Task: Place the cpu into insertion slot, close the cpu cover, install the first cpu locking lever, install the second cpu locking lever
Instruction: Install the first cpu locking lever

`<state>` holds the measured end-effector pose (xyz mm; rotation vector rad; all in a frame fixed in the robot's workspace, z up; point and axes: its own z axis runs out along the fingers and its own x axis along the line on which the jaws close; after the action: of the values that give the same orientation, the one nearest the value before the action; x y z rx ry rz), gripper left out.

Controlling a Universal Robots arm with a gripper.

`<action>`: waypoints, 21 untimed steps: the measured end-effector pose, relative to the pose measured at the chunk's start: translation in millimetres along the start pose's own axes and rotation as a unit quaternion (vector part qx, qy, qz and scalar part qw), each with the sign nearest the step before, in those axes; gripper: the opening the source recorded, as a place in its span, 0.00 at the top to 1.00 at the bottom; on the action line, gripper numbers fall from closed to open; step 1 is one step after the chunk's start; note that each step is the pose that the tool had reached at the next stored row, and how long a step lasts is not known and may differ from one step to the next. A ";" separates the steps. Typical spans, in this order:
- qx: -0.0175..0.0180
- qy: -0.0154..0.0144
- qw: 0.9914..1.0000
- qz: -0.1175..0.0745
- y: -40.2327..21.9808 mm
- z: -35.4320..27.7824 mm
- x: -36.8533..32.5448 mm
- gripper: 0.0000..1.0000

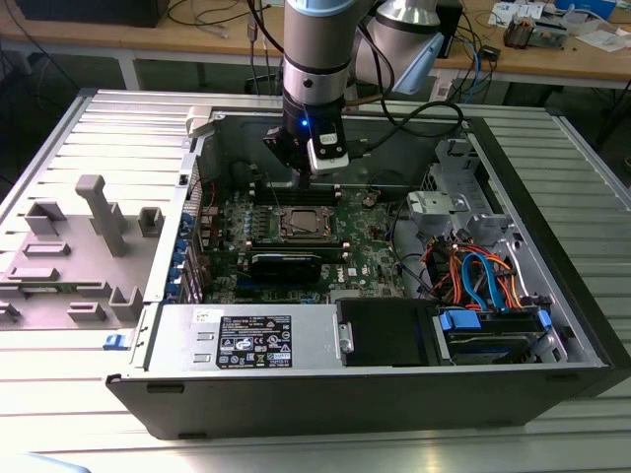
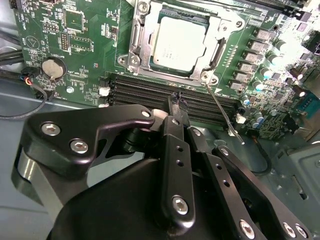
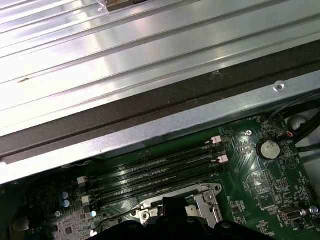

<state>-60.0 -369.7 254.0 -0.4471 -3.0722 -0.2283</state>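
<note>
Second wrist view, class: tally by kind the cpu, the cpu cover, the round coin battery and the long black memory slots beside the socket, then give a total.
cpu: 1
cpu cover: 1
round coin battery: 1
long black memory slots: 4
Total: 7

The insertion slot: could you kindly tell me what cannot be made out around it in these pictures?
- First wrist view: the gripper and the picture's edge cut off most of the insertion slot.
- Exterior view: the cpu is too small to tell whether it is locked down.
- Second wrist view: the gripper covers part of the memory slots.
</note>
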 end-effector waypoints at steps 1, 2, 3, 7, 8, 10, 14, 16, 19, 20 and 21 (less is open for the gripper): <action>0.000 0.000 1.000 -0.001 0.0 0.0 0.0 0.89; -0.001 0.001 1.000 -0.002 0.0 0.0 0.0 0.89; -0.001 0.001 1.000 -0.002 0.0 0.0 0.0 0.89; -0.002 0.001 1.000 -0.004 0.0 0.0 0.0 0.89; -0.002 0.001 1.000 -0.005 0.0 0.0 0.0 0.89; -0.003 0.002 1.000 -0.005 0.0 0.0 0.0 0.89; -0.004 0.002 1.000 -0.007 0.0 0.0 0.0 0.89; -0.004 0.002 1.000 -0.008 0.0 0.0 0.0 0.89; -0.005 0.003 1.000 -0.010 0.0 0.0 0.0 0.89; -0.005 0.003 1.000 -0.010 0.0 0.0 0.0 0.89; -0.005 0.003 1.000 -0.010 0.0 0.0 0.0 0.89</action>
<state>-60.0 -369.7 254.0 -0.4141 -3.0722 -0.2454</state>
